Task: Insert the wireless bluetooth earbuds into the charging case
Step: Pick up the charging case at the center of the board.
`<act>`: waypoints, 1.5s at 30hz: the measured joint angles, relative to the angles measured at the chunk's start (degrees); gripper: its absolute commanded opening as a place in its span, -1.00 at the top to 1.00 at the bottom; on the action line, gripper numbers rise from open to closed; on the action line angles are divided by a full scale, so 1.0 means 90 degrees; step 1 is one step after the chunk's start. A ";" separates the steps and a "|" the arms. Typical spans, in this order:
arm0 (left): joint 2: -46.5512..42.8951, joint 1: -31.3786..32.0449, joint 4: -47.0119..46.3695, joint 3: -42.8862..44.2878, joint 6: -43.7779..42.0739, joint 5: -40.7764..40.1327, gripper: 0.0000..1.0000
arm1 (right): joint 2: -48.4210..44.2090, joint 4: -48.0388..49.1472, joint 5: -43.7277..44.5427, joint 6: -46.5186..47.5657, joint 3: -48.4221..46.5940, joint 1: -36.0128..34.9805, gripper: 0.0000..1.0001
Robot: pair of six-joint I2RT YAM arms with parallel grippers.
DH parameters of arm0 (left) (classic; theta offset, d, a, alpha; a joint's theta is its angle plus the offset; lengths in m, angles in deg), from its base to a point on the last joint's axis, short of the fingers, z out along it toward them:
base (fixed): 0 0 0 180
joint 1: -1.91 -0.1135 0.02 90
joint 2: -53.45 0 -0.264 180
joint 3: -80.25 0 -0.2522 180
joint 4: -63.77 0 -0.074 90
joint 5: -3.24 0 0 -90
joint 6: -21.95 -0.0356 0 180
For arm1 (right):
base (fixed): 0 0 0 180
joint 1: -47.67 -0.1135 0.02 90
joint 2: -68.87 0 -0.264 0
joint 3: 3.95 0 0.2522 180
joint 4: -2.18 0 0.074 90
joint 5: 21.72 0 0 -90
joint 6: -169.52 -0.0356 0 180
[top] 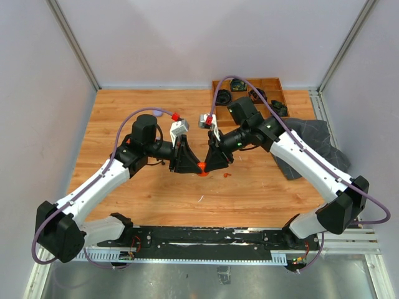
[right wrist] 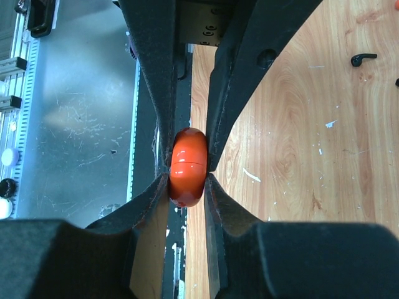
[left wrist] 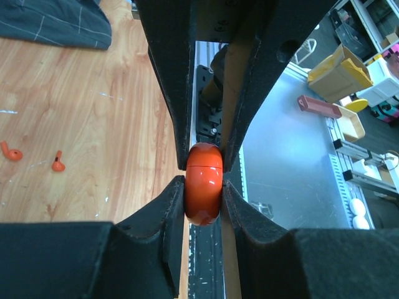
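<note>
A round orange-red charging case hangs high above the wooden table, lid closed with its seam showing. Both grippers pinch it from opposite sides. My left gripper is shut on the case, and my right gripper is shut on the same case. In each wrist view the other arm's fingers reach in from the top. Two orange-red earbuds lie loose on the table just right of the grippers. They show at the left of the left wrist view. A black earbud lies on the wood.
A wooden tray holding dark round cases stands at the back right. A dark grey cloth lies at the right under the right arm. A thin white sliver lies near the front. The arm base rail runs along the near edge.
</note>
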 measured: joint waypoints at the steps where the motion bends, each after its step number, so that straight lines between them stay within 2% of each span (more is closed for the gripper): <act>1: 0.0000 0.0000 0.0012 0.0000 -0.0007 0.0005 0.93 | 0.0005 0.0000 0.0005 0.0005 0.0000 -0.0007 0.68; 6: -0.0141 0.0002 -0.0017 -0.0066 -0.0022 -0.0158 0.99 | -0.0012 0.0053 0.0046 0.0005 0.0000 -0.0010 0.32; 11: -0.0651 0.0007 -0.0537 -0.0525 0.0243 -0.0661 0.99 | -0.0304 0.0449 0.0306 -0.0170 0.0163 -0.0041 0.09; 13: -0.0906 0.0007 -0.0901 -0.0801 0.0408 -0.0945 0.99 | -0.0578 0.0716 0.0457 -0.0311 0.0347 -0.0041 0.07; 22: -0.1598 0.0010 -0.2633 -0.1685 0.1183 -0.1836 1.00 | -0.1596 0.2543 0.0848 -0.1367 0.1593 -0.0039 0.07; 28: -0.1846 0.0010 -0.3393 -0.1943 0.1479 -0.2118 0.99 | -0.1860 0.3781 0.1013 -0.2098 0.2353 -0.0039 0.07; 33: -0.1923 0.0010 -0.3852 -0.2052 0.1676 -0.2193 1.00 | -0.1870 0.4449 0.1030 -0.2489 0.2467 -0.0039 0.11; 40: -0.1928 0.0010 -0.4158 -0.2108 0.1824 -0.2191 0.99 | -0.1865 0.5042 0.0821 -0.2778 0.2518 -0.0039 0.25; 45: -0.1928 0.0010 -0.4320 -0.2171 0.1921 -0.2183 0.99 | -0.1819 0.5204 0.0619 -0.2863 0.2518 -0.0039 0.55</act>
